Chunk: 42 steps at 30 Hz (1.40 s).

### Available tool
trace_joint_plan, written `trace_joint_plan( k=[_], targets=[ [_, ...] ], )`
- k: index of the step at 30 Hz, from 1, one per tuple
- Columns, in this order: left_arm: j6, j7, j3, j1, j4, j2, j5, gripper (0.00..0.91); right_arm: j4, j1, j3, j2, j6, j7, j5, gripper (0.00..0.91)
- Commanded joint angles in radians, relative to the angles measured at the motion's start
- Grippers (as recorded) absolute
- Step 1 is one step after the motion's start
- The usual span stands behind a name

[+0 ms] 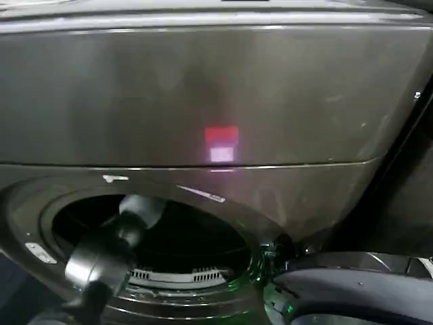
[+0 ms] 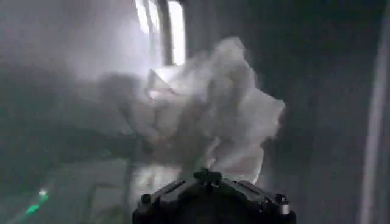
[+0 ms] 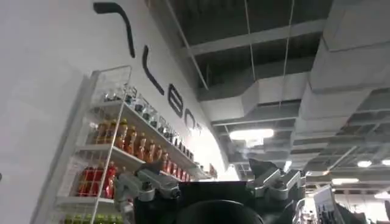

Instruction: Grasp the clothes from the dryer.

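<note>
Nearest the head camera, the left arm (image 1: pixel 101 261) reaches up and forward through the round porthole of the dryer (image 1: pixel 203 88), its far end lost in the dark drum. Whether the left gripper (image 2: pixel 210 182) is wide or narrow cannot be told; its black base sits just below the clothes (image 2: pixel 213 115), a crumpled white and pale grey bundle lying inside the drum, directly ahead of it. Off to the right, the right gripper (image 3: pixel 210 182) points up toward a ceiling and a shelf of bottles (image 3: pixel 122 152), fingers spread apart and holding nothing. Farther back, a pink-red light (image 1: pixel 221 143) glows on the dryer's front panel.
</note>
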Motion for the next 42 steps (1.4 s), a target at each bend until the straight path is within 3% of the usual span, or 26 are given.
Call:
trace_joint_plan(
  k=[1, 4, 7, 10, 13, 42],
  targets=[
    [-0.008, -0.427, -0.174, 0.285, -0.446, -0.025, -0.276, 0.000, 0.020, -0.004, 0.001, 0.007, -0.007, -0.009, 0.035, 0.907],
    [-0.104, -0.616, -0.217, 0.399, -0.581, -0.064, -0.365, 0.000, 0.035, -0.002, 0.010, 0.007, -0.008, -0.030, 0.033, 0.907],
    [-0.186, -0.754, -0.236, 0.480, -0.678, -0.088, -0.340, 0.000, 0.031, -0.001, 0.005, 0.008, 0.001, -0.042, -0.035, 0.907],
    [-0.226, -0.811, -0.256, 0.536, -0.737, -0.091, -0.337, 0.000, 0.029, -0.009, 0.011, 0.007, 0.006, -0.047, -0.053, 0.907],
    [-0.321, -0.814, -0.260, 0.581, -0.794, -0.085, -0.340, 0.000, 0.013, -0.009, 0.016, -0.001, 0.040, -0.043, -0.061, 0.907],
    [-0.252, -0.778, -0.219, 0.625, -0.884, -0.068, -0.382, 0.000, 0.007, -0.022, 0.026, 0.002, 0.065, -0.044, -0.061, 0.907]
  ],
)
